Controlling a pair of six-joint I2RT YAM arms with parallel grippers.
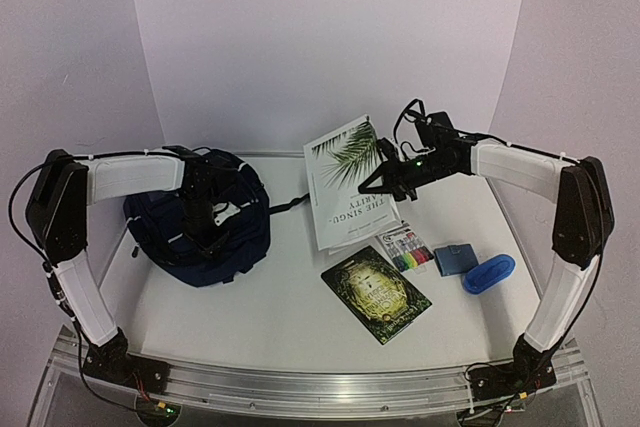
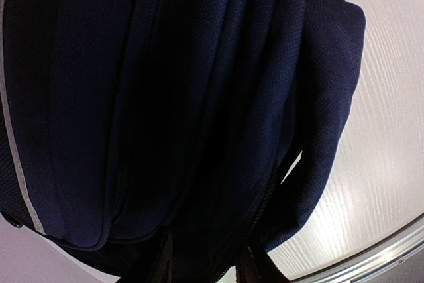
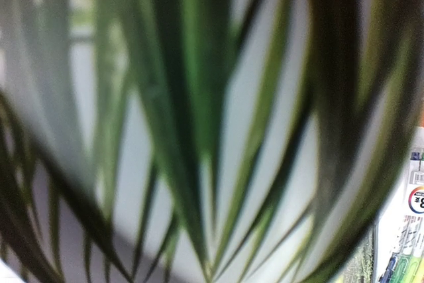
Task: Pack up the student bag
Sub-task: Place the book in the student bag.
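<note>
The student bag (image 1: pixel 200 229), navy with thin white stripes, lies at the left of the table. It fills the left wrist view (image 2: pixel 165 97). My left gripper (image 1: pixel 200 215) is pressed into its top, and the dark fingers (image 2: pixel 255 271) pinch a fold of its fabric. My right gripper (image 1: pixel 386 179) is at the right edge of a white book with a palm-leaf cover (image 1: pixel 345 182), and that edge is tilted up. The cover (image 3: pixel 199 130) is blurred and fills the right wrist view, hiding the fingers.
A dark green book (image 1: pixel 376 293) lies at front centre. A pack of coloured markers (image 1: pixel 405 249), also seen in the right wrist view (image 3: pixel 405 243), a small blue pouch (image 1: pixel 455 259) and a bright blue case (image 1: pixel 489 273) lie to the right. A bag strap (image 1: pixel 290 205) trails toward the white book.
</note>
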